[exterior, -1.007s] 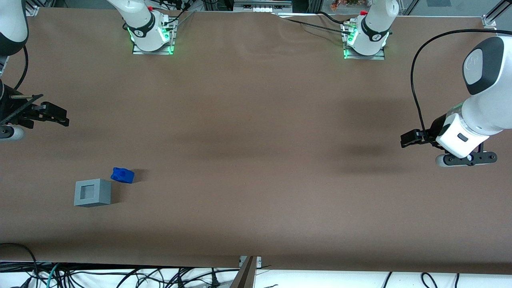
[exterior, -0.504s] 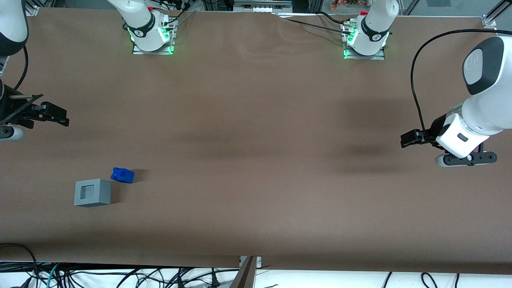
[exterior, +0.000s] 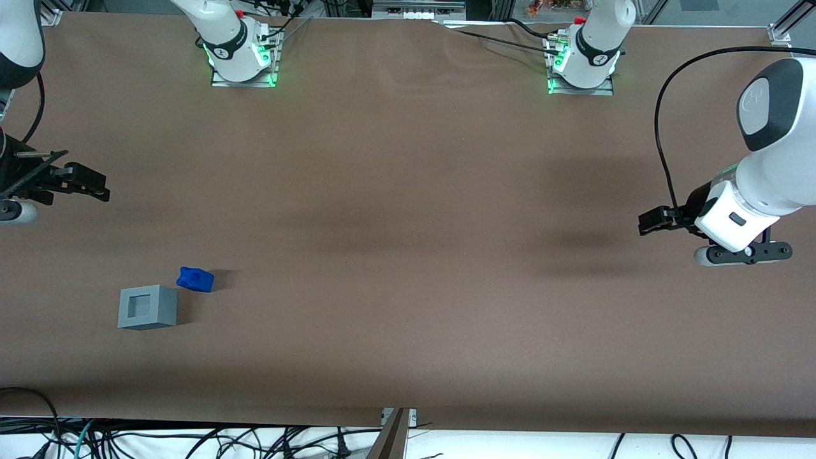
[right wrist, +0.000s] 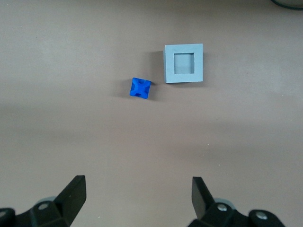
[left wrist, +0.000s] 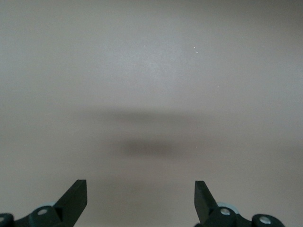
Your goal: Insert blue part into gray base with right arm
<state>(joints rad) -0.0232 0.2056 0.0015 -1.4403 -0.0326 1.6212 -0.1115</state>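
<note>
Front view is showing my gripper [exterior: 95, 186] hanging above the brown table [exterior: 408, 255] at the working arm's end, farther from the front camera than the two parts and well apart from them. I am holding my fingers [right wrist: 73, 194] spread wide, and nothing is sitting between them. The blue part [exterior: 195, 279] is lying on the table just beside the gray base [exterior: 147, 306], not touching it, slightly farther from the camera and a little toward the parked arm's end. The gray base is standing upright with its square recess facing up and nothing in it. My wrist camera is looking down on both, the blue part [right wrist: 140, 88] beside the gray base [right wrist: 183, 64].
</note>
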